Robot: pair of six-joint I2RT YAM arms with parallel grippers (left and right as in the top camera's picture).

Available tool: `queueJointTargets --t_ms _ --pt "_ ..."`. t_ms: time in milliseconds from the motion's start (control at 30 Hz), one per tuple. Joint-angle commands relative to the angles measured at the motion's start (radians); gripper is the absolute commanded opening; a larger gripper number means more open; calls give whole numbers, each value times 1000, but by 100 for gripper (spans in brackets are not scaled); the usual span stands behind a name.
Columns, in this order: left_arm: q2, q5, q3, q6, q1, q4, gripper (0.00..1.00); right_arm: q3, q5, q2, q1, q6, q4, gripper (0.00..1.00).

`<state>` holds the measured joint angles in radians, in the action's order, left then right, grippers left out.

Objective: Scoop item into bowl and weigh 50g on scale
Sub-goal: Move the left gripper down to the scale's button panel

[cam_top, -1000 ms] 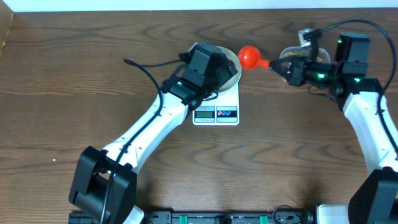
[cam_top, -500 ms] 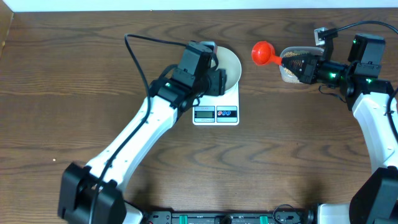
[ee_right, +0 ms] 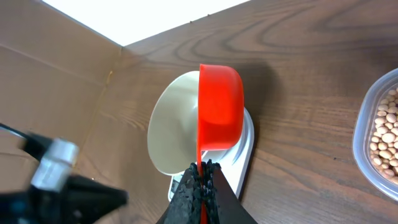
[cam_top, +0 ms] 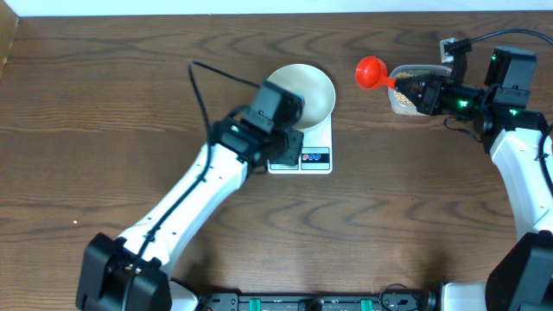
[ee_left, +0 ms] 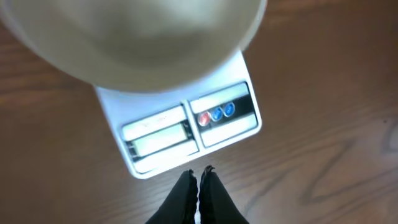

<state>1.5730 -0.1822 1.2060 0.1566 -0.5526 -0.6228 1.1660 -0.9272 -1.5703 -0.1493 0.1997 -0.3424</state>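
The left claw (ee_left: 199,176), pinched shut, hangs well above the scale's (ee_left: 186,134) front half. The white bowl (cam_top: 309,91) sits on the scale. Beyond, the right claw (ee_right: 203,169) grips a red scoop (ee_right: 219,106) beside the tub (ee_right: 360,146) of beans (ee_right: 387,130).

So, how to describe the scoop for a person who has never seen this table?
Find the white scale in the middle of the table, a white bowl on it. Just right of it, before the clear tub of beans, the right end effector holds the scoop: the only big bright red thing.
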Motion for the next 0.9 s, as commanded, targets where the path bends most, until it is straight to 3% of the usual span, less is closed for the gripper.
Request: queueJointTargets --t_ms 0,167,433,867 --pt "-2 -10 -76 19 -34 61 7 17 -83 9 -50 33 2 1" --pt "-2 -10 -177 55 -56 229 7 17 -206 10 -142 39 2 1" --pt "9 3 -288 59 -53 410 7 17 -208 11 -197 50 2 1" --pt "115 11 -300 54 -53 566 7 17 -200 11 -197 50 2 1"
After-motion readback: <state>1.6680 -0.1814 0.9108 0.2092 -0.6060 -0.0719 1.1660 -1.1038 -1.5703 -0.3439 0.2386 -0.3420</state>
